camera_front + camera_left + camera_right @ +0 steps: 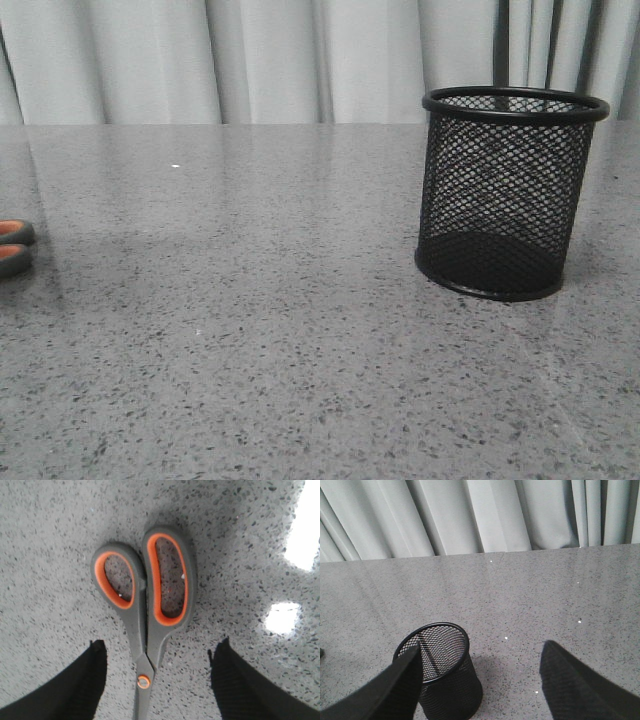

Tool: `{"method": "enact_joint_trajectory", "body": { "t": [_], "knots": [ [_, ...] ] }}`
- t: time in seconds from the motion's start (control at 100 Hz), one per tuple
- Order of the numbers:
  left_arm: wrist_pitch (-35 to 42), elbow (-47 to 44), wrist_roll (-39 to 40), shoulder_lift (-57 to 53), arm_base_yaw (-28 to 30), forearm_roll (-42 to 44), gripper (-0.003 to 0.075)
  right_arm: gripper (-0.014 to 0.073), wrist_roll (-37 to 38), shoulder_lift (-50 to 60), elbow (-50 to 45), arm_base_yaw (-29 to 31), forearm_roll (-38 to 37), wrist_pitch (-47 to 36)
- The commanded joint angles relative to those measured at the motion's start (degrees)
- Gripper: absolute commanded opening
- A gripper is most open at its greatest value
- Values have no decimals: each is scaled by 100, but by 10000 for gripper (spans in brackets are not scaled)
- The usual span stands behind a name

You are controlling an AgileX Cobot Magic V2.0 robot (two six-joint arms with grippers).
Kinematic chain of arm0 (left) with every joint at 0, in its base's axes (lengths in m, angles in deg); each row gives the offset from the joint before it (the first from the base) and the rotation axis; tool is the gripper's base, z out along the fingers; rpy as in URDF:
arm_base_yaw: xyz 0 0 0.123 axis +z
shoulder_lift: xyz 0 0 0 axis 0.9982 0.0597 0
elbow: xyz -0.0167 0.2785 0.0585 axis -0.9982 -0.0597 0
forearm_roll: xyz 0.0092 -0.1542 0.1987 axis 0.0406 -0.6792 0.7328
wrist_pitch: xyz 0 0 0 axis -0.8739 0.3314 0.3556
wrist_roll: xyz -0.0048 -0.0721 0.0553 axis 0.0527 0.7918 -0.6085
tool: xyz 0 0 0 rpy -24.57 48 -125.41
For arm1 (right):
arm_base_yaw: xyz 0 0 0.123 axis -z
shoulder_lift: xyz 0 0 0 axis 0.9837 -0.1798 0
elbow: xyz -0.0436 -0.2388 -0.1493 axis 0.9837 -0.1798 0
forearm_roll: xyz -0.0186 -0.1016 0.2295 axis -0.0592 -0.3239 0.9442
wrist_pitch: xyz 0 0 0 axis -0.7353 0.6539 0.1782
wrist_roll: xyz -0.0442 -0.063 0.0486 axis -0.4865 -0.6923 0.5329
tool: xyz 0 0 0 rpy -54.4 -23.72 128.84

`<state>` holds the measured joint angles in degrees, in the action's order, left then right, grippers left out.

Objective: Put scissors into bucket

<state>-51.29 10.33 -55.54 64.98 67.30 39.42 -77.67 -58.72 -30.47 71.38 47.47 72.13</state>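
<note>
The scissors lie flat on the table, dark grey with orange-lined handle loops and an orange pivot spot. In the front view only the two handle loops show at the far left edge. My left gripper is open just above them, one finger on each side of the pivot, not touching. The blades run out of the view. The bucket is a black wire-mesh cup standing upright at the right. It also shows in the right wrist view. My right gripper is open and empty, above and beside the bucket.
The grey speckled table runs back to a pale curtain. Bright light reflections lie on the table beside the scissors. Neither arm shows in the front view.
</note>
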Motion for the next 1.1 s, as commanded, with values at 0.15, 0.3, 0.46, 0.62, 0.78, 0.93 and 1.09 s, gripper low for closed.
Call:
{"method": "enact_joint_trajectory", "body": {
  "t": [0.15, 0.3, 0.46, 0.62, 0.78, 0.93, 1.09],
  "knots": [
    [-204, 193, 63, -70, 370, -109, 449, 451, -34, -96, 203, -21, -31, -378],
    [-415, 193, -802, 238, 413, -132, 449, 451, -34, -96, 203, -157, -96, -456],
    [-336, 241, -1116, 652, 413, -90, 449, 451, -34, -96, 203, -182, -189, -444],
    [-207, 521, -1116, 982, 413, -78, 449, 451, -34, -96, 203, -182, -223, -404],
    [-228, 879, -1246, 1360, 638, -390, 449, 451, -34, -106, 203, -182, -253, -404],
    [-442, 1040, -1566, 1590, 977, -791, 449, 451, -34, -106, 203, -182, -283, -395],
    [-638, 1040, -1736, 1708, 1171, -1056, 449, 451, -34, -106, 192, -182, -396, -395]
  ]
}}
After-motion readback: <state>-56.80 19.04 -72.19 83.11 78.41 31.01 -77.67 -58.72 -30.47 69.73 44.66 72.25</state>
